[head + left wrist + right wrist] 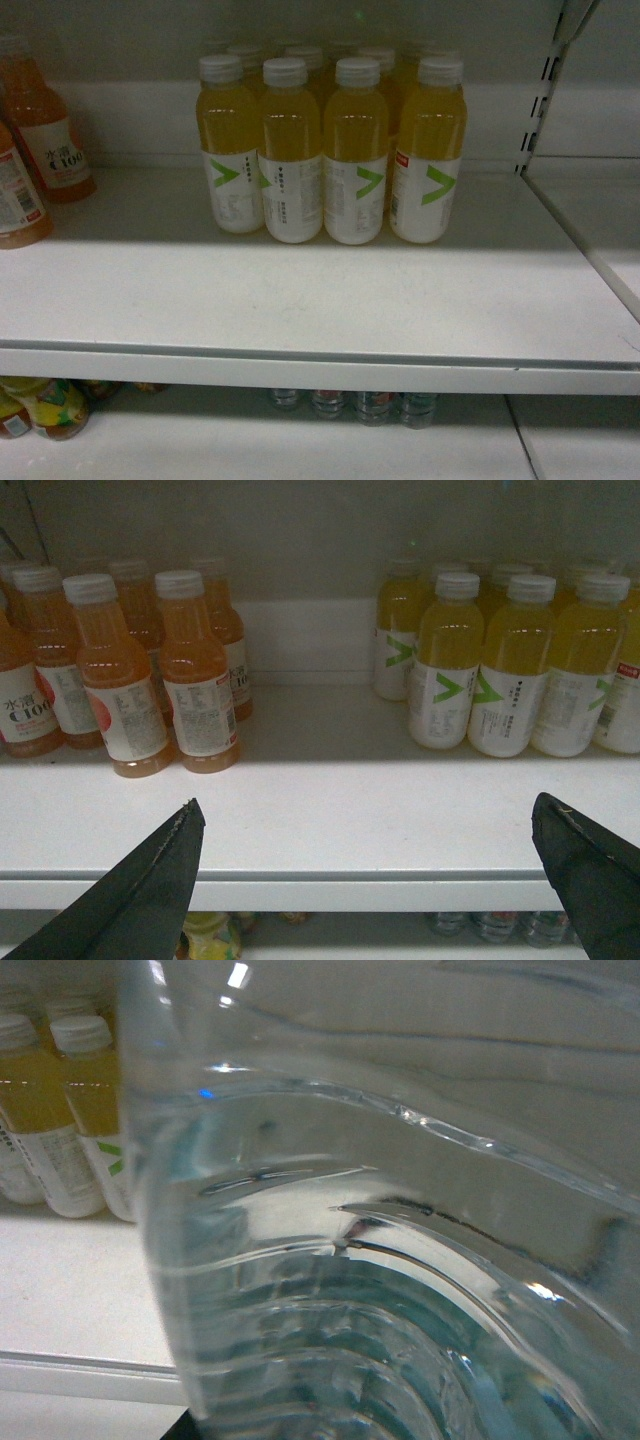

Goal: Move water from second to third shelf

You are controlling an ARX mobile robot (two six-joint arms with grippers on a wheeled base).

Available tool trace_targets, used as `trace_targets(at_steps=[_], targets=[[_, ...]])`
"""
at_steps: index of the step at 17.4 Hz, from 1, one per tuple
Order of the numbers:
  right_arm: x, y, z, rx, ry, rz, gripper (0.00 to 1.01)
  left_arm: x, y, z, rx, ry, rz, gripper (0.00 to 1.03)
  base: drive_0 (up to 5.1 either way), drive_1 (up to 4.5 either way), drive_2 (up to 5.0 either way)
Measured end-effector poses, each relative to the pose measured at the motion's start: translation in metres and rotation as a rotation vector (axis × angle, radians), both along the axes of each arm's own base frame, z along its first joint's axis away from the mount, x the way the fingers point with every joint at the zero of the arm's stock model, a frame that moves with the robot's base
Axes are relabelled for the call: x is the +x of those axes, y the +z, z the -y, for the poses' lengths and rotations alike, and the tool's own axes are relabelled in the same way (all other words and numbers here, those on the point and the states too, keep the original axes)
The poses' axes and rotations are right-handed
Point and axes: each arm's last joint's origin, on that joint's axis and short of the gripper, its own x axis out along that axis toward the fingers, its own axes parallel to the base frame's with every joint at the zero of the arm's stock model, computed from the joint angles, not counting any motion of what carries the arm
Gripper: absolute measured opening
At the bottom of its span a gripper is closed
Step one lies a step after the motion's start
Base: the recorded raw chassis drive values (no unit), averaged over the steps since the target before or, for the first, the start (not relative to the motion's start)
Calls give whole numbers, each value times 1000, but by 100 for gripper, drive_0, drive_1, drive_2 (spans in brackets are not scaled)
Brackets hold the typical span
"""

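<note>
Left hand [365,880] released, fingers spread before the shelf [330,810]. Yellow bottles [500,670] ahead-right. Water bottle [400,1220] pressed close against right hand, probably grasped; cannot tell.

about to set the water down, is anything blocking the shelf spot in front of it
Nothing visible blocks it. The water bottle fills the right wrist view. The shelf is bare in front of the yellow drink bottles, with orange drink bottles at the left.
</note>
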Motion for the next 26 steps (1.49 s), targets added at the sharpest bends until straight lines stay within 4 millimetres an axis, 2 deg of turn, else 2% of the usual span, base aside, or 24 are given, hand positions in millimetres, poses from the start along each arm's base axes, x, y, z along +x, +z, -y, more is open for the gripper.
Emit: trace_targets(at_steps=[18,26], targets=[[0,0,0,0,0,-5,41,0,0,0,0,0,-3,98,0,0,0],[0,-1,1,-1,-8,-6,41,0,0,0,0,0,-3,98,-453,240,240]])
